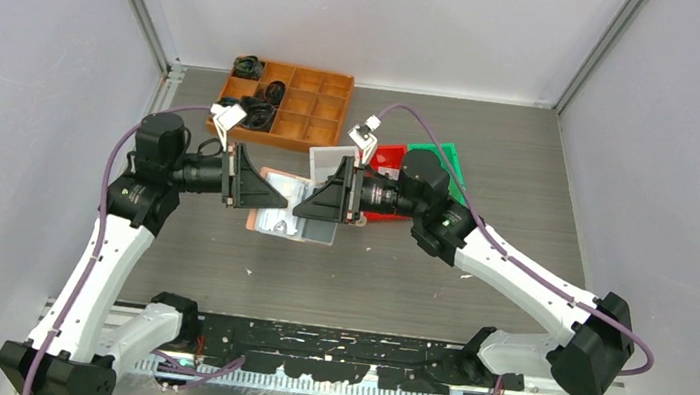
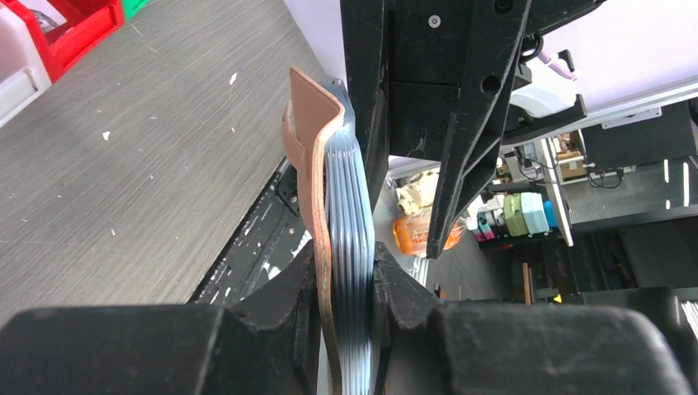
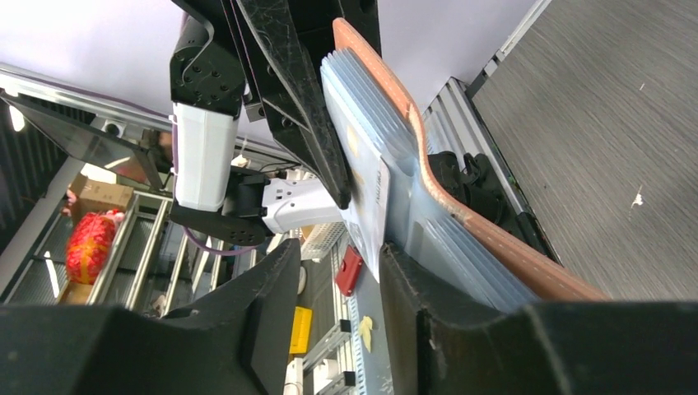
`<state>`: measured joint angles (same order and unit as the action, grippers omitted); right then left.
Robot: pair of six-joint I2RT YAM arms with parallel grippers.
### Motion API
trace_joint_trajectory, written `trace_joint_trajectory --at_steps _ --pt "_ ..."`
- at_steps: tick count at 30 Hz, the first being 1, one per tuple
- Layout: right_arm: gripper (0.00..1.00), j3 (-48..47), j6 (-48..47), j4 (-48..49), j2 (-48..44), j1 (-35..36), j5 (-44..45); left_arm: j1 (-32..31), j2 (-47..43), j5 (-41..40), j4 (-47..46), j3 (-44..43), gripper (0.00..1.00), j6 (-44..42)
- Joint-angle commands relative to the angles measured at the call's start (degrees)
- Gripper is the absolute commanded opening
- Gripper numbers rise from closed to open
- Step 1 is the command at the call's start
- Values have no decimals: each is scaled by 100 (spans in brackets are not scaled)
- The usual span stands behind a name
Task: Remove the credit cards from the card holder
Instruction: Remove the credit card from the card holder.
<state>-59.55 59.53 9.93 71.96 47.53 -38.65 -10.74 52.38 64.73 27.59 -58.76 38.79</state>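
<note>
At the centre of the top view, the card holder [image 1: 284, 222] is seen between the left gripper [image 1: 270, 203] and the right gripper [image 1: 302, 210]. In the left wrist view, lower middle, the holder is pinched by the left jaws. In the right wrist view, centre, a white credit card [image 3: 370, 193] is straddled by the spread right jaws.

Pale grey walls [image 1: 379, 10] close the top, left and right of the frame. Metal posts [image 1: 138, 0] stand in both upper corners. A grey wood-grain tabletop [image 1: 529, 179] fills the middle, evenly lit.
</note>
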Motion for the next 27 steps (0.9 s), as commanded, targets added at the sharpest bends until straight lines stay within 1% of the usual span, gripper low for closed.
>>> trace_joint_trajectory --at_steps 1,5,8,10,13,16,20,23,27 --pt "45 -145 126 498 83 49 -80 2 -124 641 -1021 -8 1 722" --pt "44 -44 175 615 77 87 -53 -1 -131 666 -1416 20 2 1160" --pt "42 77 297 873 58 107 56 -4 -152 643 -1511 31 3 1350" --pt "39 109 489 1162 102 114 105 2 -177 613 -1518 50 5 1380" --pt "32 87 683 1533 202 144 183 2 -231 619 -1522 120 9 1418" --pt "25 36 757 1644 284 192 255 -2 -298 656 -1528 185 10 1447" --pt "22 69 826 1756 327 221 348 0 -357 769 -1536 223 10 1474" --pt "18 112 817 1740 318 224 475 2 -401 808 -1541 263 14 1473" --pt "8 175 763 1695 271 231 543 1 -434 813 -1554 335 25 1489"
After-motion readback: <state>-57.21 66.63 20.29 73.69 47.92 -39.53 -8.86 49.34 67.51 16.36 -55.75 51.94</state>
